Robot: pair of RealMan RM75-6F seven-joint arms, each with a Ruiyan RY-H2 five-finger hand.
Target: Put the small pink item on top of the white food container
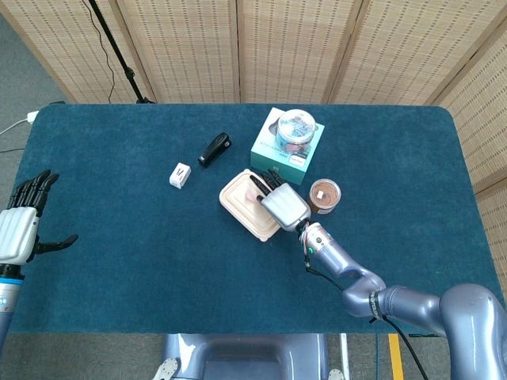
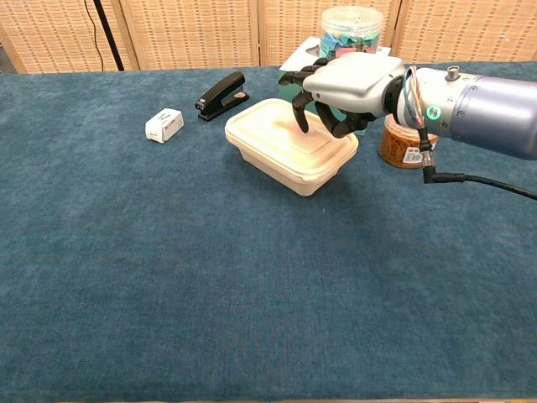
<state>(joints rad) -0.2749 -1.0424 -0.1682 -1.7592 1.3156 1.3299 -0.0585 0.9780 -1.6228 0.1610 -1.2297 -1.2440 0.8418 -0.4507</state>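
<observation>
My right hand [image 2: 348, 88] hangs directly over the white food container [image 2: 289, 144], fingers curled downward toward the lid. The small pink item [image 1: 254, 195] shows only as a pale sliver under my fingertips in the head view, seemingly lying on the lid; whether I pinch it or merely touch it I cannot tell. My left hand [image 1: 22, 226] is spread, well apart at the table's left edge.

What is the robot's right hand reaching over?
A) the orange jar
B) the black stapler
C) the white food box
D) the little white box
C: in the chest view the right hand hangs with its fingers pointing down over the lid of the white food box, away from the stapler.
</observation>
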